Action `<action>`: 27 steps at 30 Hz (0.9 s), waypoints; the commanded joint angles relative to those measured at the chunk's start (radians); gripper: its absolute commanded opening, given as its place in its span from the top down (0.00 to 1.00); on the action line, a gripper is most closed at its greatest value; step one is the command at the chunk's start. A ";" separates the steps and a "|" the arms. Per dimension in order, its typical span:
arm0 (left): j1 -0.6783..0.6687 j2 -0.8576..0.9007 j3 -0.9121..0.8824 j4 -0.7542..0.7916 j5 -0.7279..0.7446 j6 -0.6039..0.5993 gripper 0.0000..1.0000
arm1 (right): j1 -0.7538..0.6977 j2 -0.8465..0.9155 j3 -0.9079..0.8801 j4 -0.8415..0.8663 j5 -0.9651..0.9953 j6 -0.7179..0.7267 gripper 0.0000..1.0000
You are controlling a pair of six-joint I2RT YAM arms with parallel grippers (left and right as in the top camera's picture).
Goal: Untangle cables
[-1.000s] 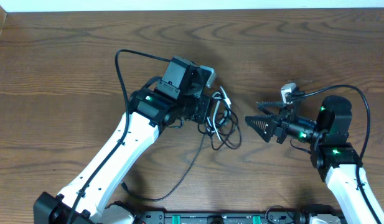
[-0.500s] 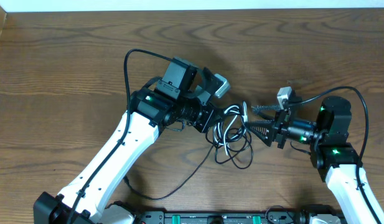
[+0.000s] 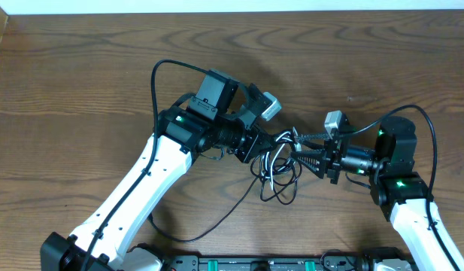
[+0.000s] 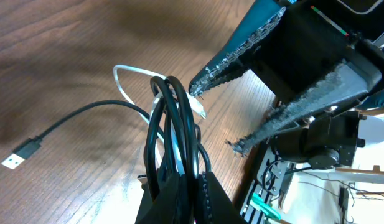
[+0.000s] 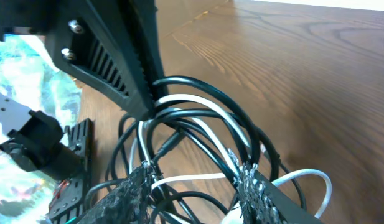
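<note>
A: Checked the left gripper [image 4: 185, 184]?
B: Clamped tight on the bunched cables [image 4: 173, 115], over the middle of the table [image 3: 81, 83].
A: And the right gripper [image 5: 195, 172]?
B: Stood partly open, straddled black and white loops; couldn't tell any grip.

1. At bottom centre, right gripper [image 5: 195, 186], rough fingertips [image 5: 140, 185] parted around looped cables [image 5: 185, 98].
2. From upper left, left gripper [image 5: 147, 102] pinching black and white cables together.
3. Upper right, wooden table [image 5: 304, 56].
</note>
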 commanded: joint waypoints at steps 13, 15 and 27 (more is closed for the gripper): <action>0.002 -0.019 0.007 0.008 0.058 0.024 0.92 | 0.009 0.001 0.014 -0.118 0.130 -0.077 0.69; 0.002 -0.019 0.007 0.016 0.071 0.024 0.92 | 0.009 0.001 0.014 -0.118 0.129 -0.077 0.71; 0.002 -0.018 0.007 0.019 0.079 0.024 0.92 | 0.009 0.001 0.014 -0.117 0.130 -0.084 0.92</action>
